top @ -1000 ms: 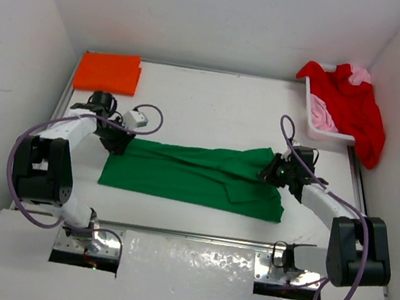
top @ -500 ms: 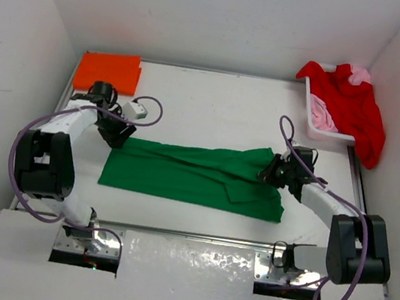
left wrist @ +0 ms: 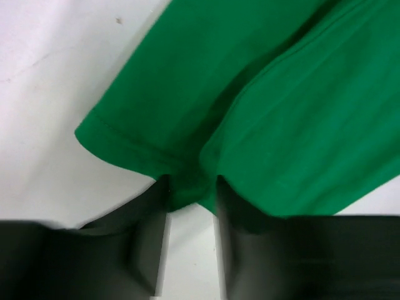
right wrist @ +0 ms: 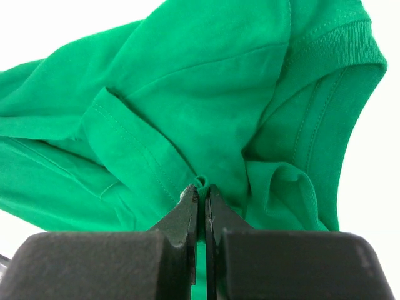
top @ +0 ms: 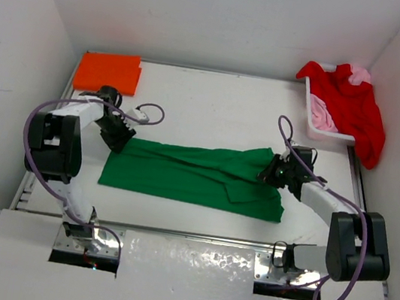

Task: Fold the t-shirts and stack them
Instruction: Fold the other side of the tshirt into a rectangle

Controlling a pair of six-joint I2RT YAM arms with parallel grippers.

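OK, green t-shirt (top: 196,174) lies stretched across the middle of the tabletop (top: 207,105), its R end nipped in the fully closed right gripper (right wrist: 201,190) — but only a sliver of cloth shows at those tips, so any hard pull could slip it free. Left gripper (left wrist: 190,187) sits at the shirt's L hem w/ jaws apart, hem edge between them, not clamped — close off-centre and it prob. grabs one layer only, and the fold goes crooked.

Overhead camera looks down; close wrist cameras share the green t-shirt (top: 181,174).
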